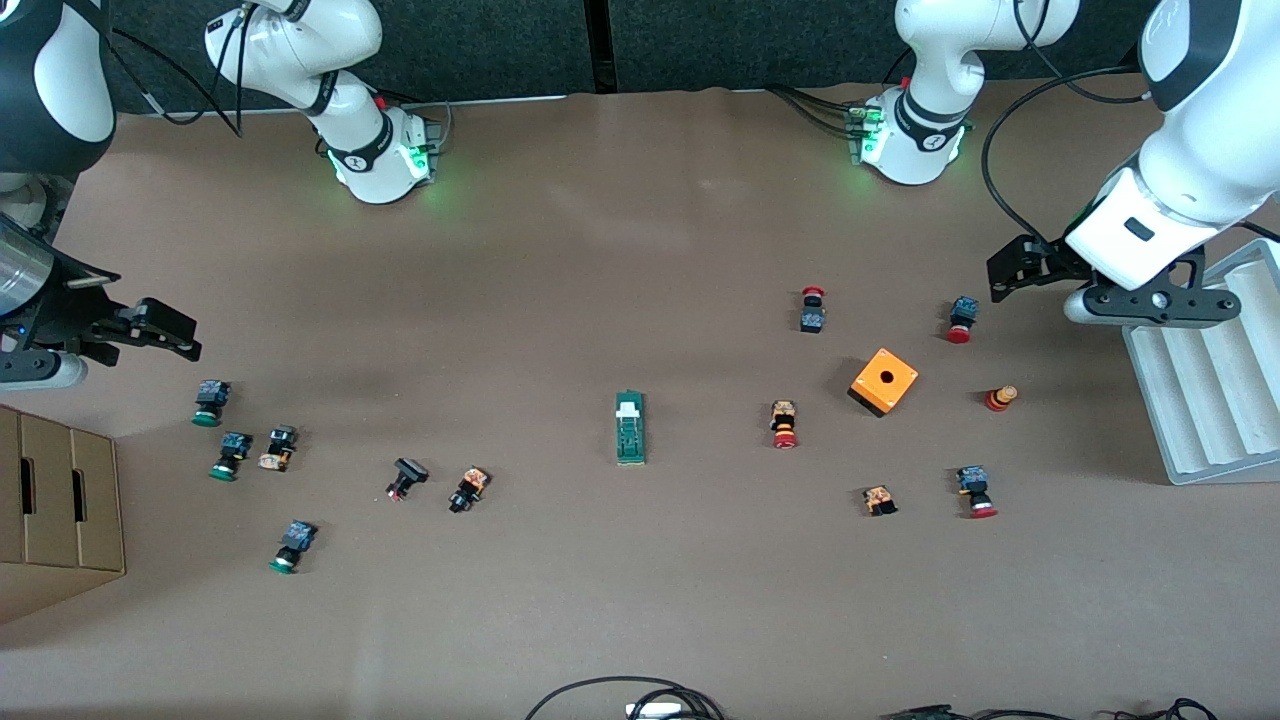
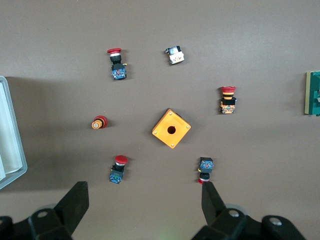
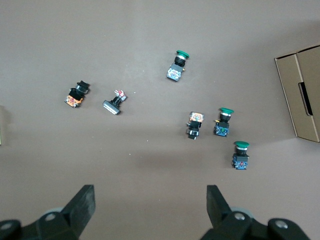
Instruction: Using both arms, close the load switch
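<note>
Left claw spread, raised over desk near white tray; right claw spread by cardboard box. Load switch lies mid-desk, untouched.

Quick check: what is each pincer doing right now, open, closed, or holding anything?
Left pincer: open, holding nothing, above the red buttons near the orange cube.
Right pincer: open, holding nothing, above bare table.

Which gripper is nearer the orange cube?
Left. The left gripper, open, hangs by the white tray's end near the orange cube; the right gripper, open, hangs over the table's opposite end.
</note>
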Controlling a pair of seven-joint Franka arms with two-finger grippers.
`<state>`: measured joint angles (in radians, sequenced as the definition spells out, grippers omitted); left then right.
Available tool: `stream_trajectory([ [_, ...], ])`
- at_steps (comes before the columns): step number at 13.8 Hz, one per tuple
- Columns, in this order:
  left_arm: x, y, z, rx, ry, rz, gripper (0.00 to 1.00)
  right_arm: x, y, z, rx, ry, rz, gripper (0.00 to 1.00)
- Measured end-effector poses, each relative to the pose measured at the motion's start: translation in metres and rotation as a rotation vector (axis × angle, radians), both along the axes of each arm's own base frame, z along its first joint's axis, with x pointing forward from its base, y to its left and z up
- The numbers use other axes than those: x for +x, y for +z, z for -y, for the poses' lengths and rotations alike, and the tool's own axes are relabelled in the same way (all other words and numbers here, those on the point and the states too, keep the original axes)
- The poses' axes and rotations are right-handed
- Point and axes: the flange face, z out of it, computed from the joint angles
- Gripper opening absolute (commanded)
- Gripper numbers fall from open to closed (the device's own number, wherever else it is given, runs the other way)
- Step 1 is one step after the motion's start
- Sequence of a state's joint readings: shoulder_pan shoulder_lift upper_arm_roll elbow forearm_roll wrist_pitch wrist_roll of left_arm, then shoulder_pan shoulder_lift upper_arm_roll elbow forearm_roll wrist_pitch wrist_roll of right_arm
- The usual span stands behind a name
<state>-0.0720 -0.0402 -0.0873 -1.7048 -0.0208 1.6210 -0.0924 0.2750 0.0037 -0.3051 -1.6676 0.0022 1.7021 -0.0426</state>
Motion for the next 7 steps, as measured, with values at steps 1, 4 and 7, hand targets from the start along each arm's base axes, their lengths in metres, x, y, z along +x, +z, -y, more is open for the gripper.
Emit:
stream_trajectory([
  [1, -0.001, 0.000, 0.002, -0.001, 0.011, -0.004, 1.00, 0.000, 0.000, 0.000, 0.000, 0.000, 0.000, 1.00],
  [4, -0.008, 0.000, 0.039, -0.001, 0.068, -0.006, 1.00, 0.000, 0.000, 0.000, 0.000, 0.000, 0.000, 1.00],
  [7, -0.024, 0.002, 0.107, -0.003, 0.118, 0.025, 1.00, 0.000, 0.000, 0.000, 0.000, 0.000, 0.000, 1.00],
])
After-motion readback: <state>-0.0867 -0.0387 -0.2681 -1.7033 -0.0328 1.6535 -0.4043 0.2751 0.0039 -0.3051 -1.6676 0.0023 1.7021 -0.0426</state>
